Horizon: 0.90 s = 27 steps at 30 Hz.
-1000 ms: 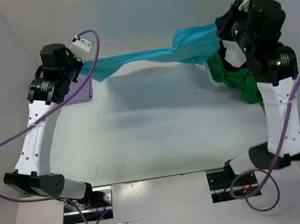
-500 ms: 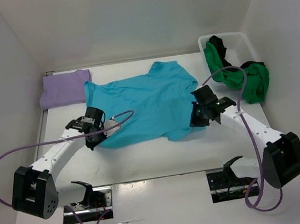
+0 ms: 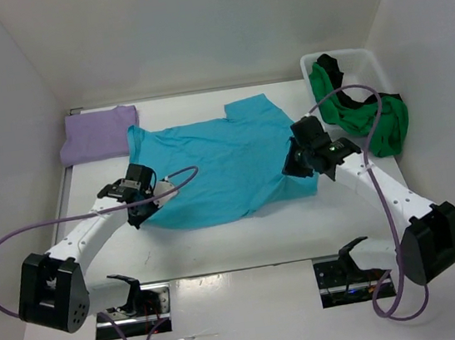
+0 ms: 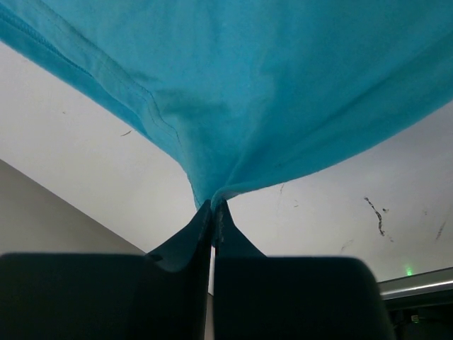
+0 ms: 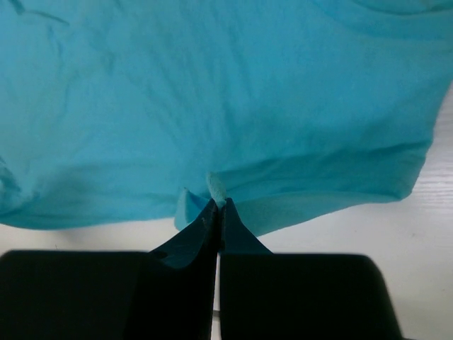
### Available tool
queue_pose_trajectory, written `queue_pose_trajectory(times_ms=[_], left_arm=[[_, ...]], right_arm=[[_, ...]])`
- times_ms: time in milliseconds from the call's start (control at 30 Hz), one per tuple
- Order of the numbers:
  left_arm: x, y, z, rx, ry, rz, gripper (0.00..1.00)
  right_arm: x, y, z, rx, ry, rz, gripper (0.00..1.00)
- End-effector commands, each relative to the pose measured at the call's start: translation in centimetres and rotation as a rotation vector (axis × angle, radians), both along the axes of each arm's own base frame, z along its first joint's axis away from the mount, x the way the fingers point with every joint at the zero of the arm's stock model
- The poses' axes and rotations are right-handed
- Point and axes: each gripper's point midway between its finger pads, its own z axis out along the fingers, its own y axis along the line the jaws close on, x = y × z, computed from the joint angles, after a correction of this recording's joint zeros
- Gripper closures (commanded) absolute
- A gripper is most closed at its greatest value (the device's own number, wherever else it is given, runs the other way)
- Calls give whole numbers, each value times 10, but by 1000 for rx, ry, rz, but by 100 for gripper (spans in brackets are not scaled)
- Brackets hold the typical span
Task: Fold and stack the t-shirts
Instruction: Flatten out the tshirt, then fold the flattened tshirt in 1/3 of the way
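The turquoise t-shirt (image 3: 218, 159) lies spread flat in the middle of the table. My left gripper (image 3: 139, 215) is shut on its near-left hem corner; in the left wrist view the gripper (image 4: 212, 205) pinches a bunch of the turquoise cloth (image 4: 269, 92). My right gripper (image 3: 294, 170) is shut on the near-right sleeve by the shoulder; in the right wrist view the gripper (image 5: 218, 203) has a small fold of the shirt (image 5: 212, 92) between its tips. A folded lavender t-shirt (image 3: 101, 133) lies at the far left. The green t-shirt (image 3: 367, 118) hangs over the bin, and a black one (image 3: 328, 64) is inside it.
A white plastic bin (image 3: 355, 56) stands at the far right, against the right wall. White walls close in the table at the left, back and right. Purple cables loop from both arms over the near part of the table.
A second ago both arms held the turquoise shirt stretched in the air at the back. It now lies flat, and the right gripper has drawn its sleeve toward the near side.
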Motion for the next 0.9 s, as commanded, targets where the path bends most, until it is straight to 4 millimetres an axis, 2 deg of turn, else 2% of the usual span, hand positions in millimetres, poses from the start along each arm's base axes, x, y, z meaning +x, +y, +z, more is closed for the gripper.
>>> queue_pose_trajectory(times_ms=[0, 67, 133, 200, 233, 300, 333, 400, 433, 500, 600, 700, 833, 867], left_arm=[[7, 14, 4, 25, -52, 62, 100], [20, 29, 9, 37, -98, 124, 100], [31, 39, 8, 38, -99, 170, 100], [50, 46, 16, -12, -131, 251, 100], [53, 46, 7, -22, -98, 270, 100], [68, 42, 2, -58, -86, 299, 100], [72, 40, -1, -66, -82, 296, 100], [74, 36, -14, -85, -48, 316, 100], [77, 36, -14, -85, -46, 316, 100], [77, 35, -23, -83, -26, 326, 100], [82, 37, -24, -75, -34, 338, 100], [94, 36, -13, -84, -71, 337, 100], [108, 35, -3, -92, -104, 336, 99], [107, 35, -7, -93, -93, 346, 99]], right_arm=[[15, -22, 12, -59, -39, -43, 100], [32, -31, 25, -49, -95, -64, 100], [52, -34, 28, -73, -124, -48, 100], [69, -38, 33, -104, -151, -39, 100], [81, -39, 21, -118, -134, -37, 100], [95, -37, 17, -133, -134, -21, 100], [100, -36, 0, -151, -102, -6, 100], [110, -32, -3, -151, -104, 11, 100], [111, -36, -16, -167, -71, 12, 100], [121, -38, -13, -170, -86, 10, 100], [132, -46, -11, -185, -101, 8, 100], [144, -52, 2, -237, -145, 20, 100], [159, -55, 7, -289, -155, 45, 100], [165, -55, 5, -298, -155, 56, 100]])
